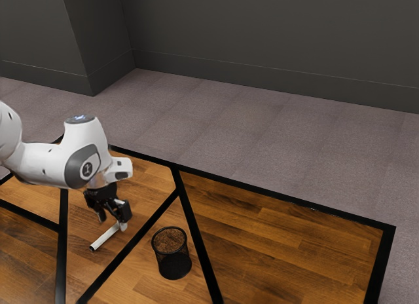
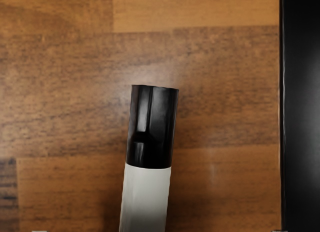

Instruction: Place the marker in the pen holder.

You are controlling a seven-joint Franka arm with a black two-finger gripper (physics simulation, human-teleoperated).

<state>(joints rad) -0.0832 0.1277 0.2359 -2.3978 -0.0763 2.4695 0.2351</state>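
Marker, white cylindrical barrel (image 1: pixel 106 237), lay on its side on the wood tabletop, outside the holder. Exterior view had it slanted, a dark end pointing toward the exterior view's lower left, other end up at the gripper. Wrist view showed its glossy black cylindrical end section (image 2: pixel 151 127) with a lengthwise highlight, white barrel running from it back toward the hand.

Black two-finger gripper (image 1: pixel 112 222) was right over the marker's near end, pointing down. Fingers stood apart, not clamped on anything. Couldn't tell if either one touched the barrel.

Pen holder, black wire-mesh cylinder with an open top (image 1: pixel 172 257), stood upright toward the exterior view's right of the marker, well apart from it. A straight black diagonal strip (image 1: pixel 141 234) ran across the tabletop between the two. Holder sat on the wedge of wood between that strip and a second long black one (image 1: pixel 196 235), just beside the latter. Wrist view also had a wide black band (image 2: pixel 302 112) beside the wood, apart from the marker.

White arm with grey joint covers (image 1: pixel 49 163) came in from the exterior view's left. Table was brown wood planks with a black border (image 1: pixel 281 232). Beyond it: grey-mauve carpet floor (image 1: pixel 262 133), then dark grey walls (image 1: pixel 262 35) with a matching baseboard (image 1: pixel 229 75).
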